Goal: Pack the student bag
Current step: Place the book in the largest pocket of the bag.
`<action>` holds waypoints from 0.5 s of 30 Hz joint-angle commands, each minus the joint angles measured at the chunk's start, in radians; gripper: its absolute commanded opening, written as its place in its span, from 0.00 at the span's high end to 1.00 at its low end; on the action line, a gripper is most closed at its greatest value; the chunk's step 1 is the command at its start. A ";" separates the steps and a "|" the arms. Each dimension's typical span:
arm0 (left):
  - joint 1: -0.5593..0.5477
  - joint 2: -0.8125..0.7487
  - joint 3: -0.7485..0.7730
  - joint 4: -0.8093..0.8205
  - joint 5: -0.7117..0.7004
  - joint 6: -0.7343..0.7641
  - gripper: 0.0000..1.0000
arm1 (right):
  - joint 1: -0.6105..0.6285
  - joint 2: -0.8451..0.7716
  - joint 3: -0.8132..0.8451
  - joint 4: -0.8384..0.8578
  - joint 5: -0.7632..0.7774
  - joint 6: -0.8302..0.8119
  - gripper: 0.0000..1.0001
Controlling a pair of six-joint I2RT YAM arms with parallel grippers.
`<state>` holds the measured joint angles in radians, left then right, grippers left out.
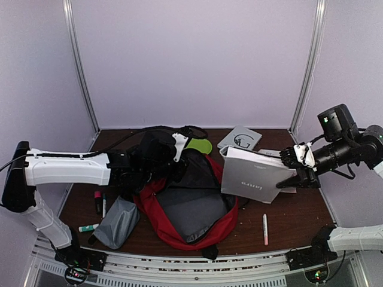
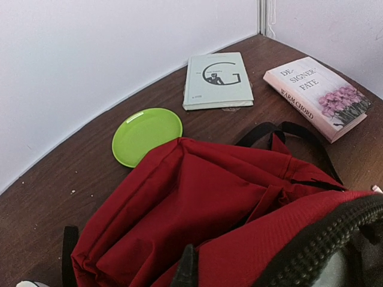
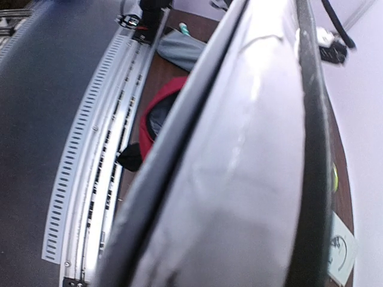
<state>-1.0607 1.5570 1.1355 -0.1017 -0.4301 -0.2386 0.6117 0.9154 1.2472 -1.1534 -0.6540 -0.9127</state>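
Observation:
The student bag (image 1: 197, 230), a large red backpack, lies open in the middle of the table, its grey lining facing up. My left gripper (image 1: 169, 162) is shut on the red fabric at the bag's far-left rim. In the left wrist view one black fingertip (image 2: 187, 268) pokes out of the folds of the bag (image 2: 197, 203). My right gripper (image 1: 298, 171) is shut on the edge of a grey book (image 1: 254, 176) and holds it tilted in the air over the bag's right side. That book (image 3: 251, 179) fills the right wrist view and hides the fingers.
A grey pouch (image 1: 116, 221) lies left of the bag, with markers (image 1: 97, 201) and a teal pen (image 1: 88, 228) beside it. A white pen (image 1: 265, 229) lies at the front right. Behind the bag are a green plate (image 2: 146, 135), a pale book (image 2: 216, 81) and a pink book (image 2: 317, 95).

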 commanded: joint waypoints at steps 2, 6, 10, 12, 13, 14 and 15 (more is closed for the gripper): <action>0.027 0.029 0.080 -0.032 0.056 -0.058 1.00 | 0.159 0.020 0.074 -0.021 -0.093 0.012 0.65; 0.037 0.026 0.087 -0.066 0.069 -0.067 1.00 | 0.277 0.051 0.083 0.050 -0.038 0.018 0.66; 0.042 -0.010 0.088 -0.082 0.129 -0.049 1.00 | 0.373 0.110 0.060 0.150 0.058 0.003 0.66; 0.042 -0.029 0.094 -0.103 0.147 -0.037 1.00 | 0.405 0.153 0.060 0.221 0.107 0.001 0.66; 0.042 -0.039 0.095 -0.111 0.159 -0.029 1.00 | 0.425 0.178 0.065 0.242 0.136 -0.005 0.66; 0.042 -0.049 0.092 -0.115 0.174 -0.022 1.00 | 0.438 0.200 0.074 0.253 0.160 -0.024 0.66; 0.042 -0.059 0.089 -0.117 0.193 -0.014 1.00 | 0.445 0.224 0.084 0.262 0.177 -0.044 0.66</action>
<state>-1.0264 1.5681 1.1896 -0.2264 -0.3107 -0.2806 1.0199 1.0794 1.3083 -1.0180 -0.5907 -0.9154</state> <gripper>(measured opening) 0.017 0.343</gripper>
